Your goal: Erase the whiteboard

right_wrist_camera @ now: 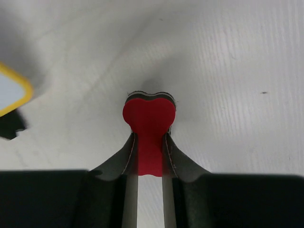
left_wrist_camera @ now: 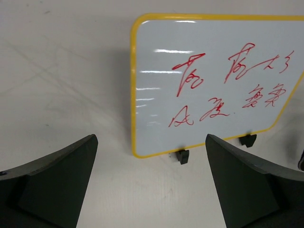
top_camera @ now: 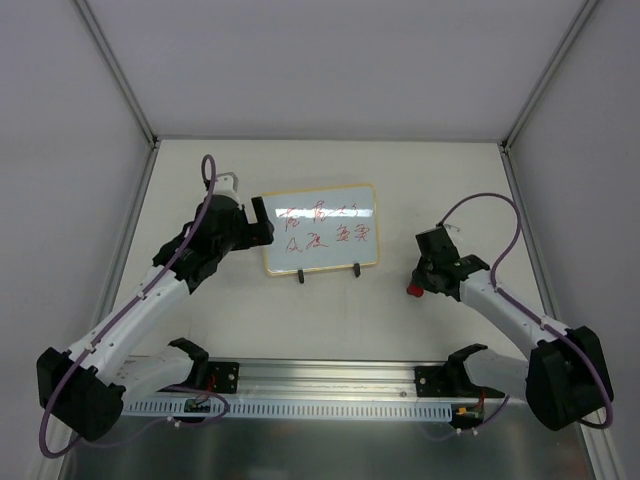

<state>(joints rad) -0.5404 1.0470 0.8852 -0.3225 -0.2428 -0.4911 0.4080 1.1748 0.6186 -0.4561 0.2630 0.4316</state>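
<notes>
standing with fingers wide apart beside the whiteboard (top_camera: 330,258), the left hand (top_camera: 263,222) seems placed to steady it. the board stands upright on the bench (top_camera: 400,180), its red writing (top_camera: 300,214) not yet wiped. further right, the right hand (right_wrist_camera: 149,142) is clamped on a red eraser (right_wrist_camera: 149,114), ready for wiping.

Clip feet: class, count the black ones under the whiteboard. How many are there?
2. The left foot sits under the whiteboard's bottom edge near its corner. The right foot is further along that edge, as the left wrist view shows. None appears hidden.
</notes>
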